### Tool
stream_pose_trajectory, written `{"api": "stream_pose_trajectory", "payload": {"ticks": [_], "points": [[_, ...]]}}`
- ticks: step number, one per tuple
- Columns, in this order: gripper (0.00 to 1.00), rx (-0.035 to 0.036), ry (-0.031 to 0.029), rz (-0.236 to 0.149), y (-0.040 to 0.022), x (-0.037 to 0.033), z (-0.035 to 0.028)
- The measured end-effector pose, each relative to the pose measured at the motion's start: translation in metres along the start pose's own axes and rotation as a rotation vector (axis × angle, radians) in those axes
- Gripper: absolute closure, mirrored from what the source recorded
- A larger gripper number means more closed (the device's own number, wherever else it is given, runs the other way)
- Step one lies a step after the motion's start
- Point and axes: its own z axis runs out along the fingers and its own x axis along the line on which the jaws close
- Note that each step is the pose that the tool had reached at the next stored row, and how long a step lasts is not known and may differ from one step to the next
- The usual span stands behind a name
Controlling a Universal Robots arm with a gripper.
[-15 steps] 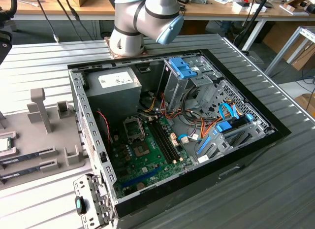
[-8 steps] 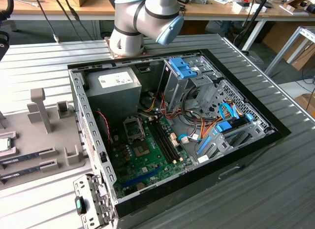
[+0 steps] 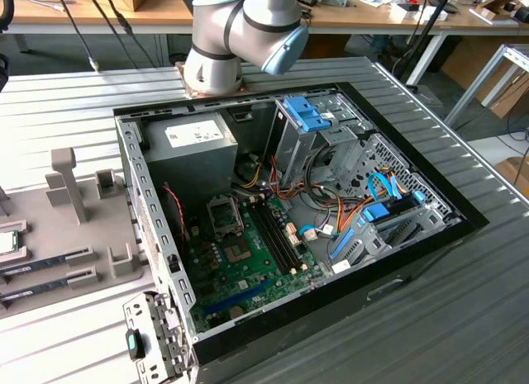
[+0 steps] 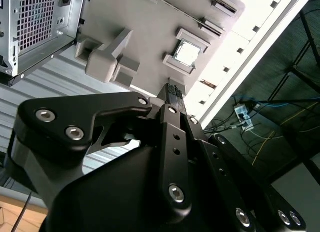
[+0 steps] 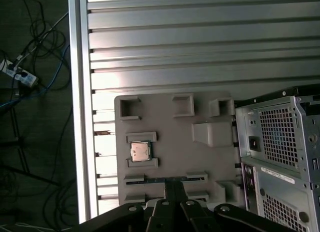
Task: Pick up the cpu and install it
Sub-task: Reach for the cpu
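The cpu (image 5: 140, 151) is a small silvery square chip lying flat in a framed recess of the grey holder tray (image 5: 170, 122). It shows in both wrist views, cpu (image 4: 186, 53), and at the exterior view's left edge, cpu (image 3: 7, 241). My gripper (image 5: 174, 184) hangs well above the tray, apart from the chip, with its black fingers (image 4: 174, 92) pressed together and nothing between them. The open computer case (image 3: 289, 210) holds the green circuit board (image 3: 248, 260) with a metal-framed socket (image 3: 225, 216).
The arm (image 3: 240, 29) stands behind the case. The grey power-supply box (image 3: 194, 144), blue drive brackets (image 3: 307, 116) and cable bundles crowd the case. Long thin memory sticks (image 3: 50, 260) lie in tray slots. The ribbed metal table (image 5: 200, 42) ends at an edge rail (image 5: 80, 92).
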Motion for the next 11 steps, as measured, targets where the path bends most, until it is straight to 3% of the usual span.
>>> {"api": "stream_pose_trajectory", "payload": {"ticks": [11], "points": [[0.89,0.0000,0.0000,0.000,-0.0005,0.0063,-0.0001]]}}
